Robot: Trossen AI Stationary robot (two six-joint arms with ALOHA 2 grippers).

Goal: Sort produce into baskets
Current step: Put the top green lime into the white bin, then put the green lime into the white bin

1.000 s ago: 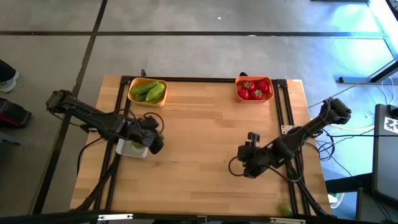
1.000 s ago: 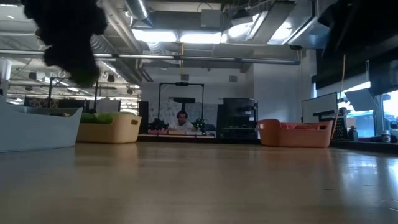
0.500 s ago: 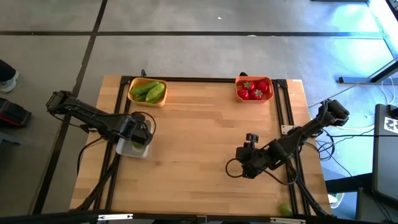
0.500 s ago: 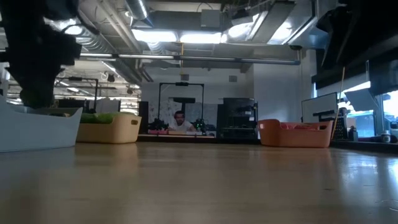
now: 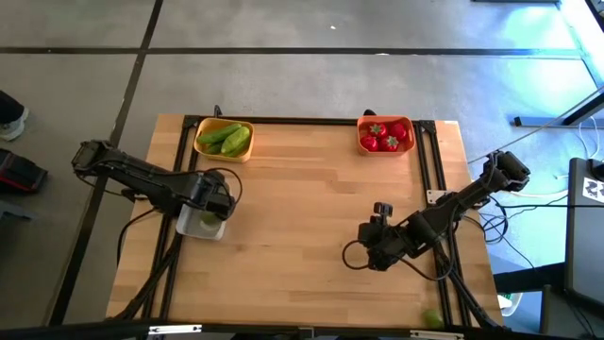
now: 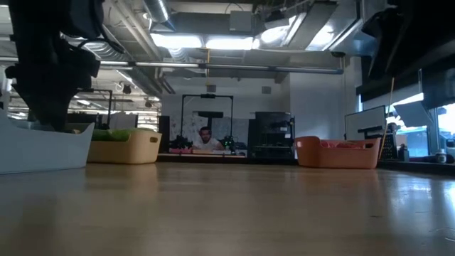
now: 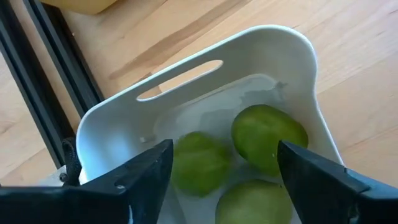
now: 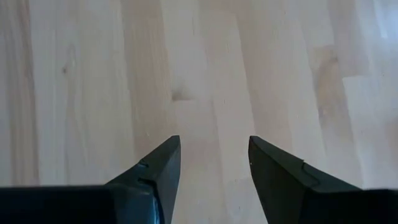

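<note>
No legible writing. Pale wood worktop [image 5: 311, 208] with black frame rails; grey concrete floor around it. Left claw [image 7: 217, 180], fingers apart, over white bin [image 7: 186, 106] holding three round green pieces [image 7: 267, 137]. Right claw [image 8: 211, 168], apart and empty, over bare wood. Yellow bin [image 5: 224, 140] far left, orange bin [image 5: 386, 134] far right.

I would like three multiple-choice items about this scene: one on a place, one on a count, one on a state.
1. Where is the left claw?
A. over the white bin
B. over the orange bin
C. over bare table

2. How many round green pieces lie in the white bin?
A. one
B. three
C. five

3. What does the right claw hold?
A. a cucumber
B. a red piece
C. nothing

Key: 1 A, the left wrist view looks into that bin; 2 B, three show there; 3 C, its fingers stand apart over bare wood.
</note>
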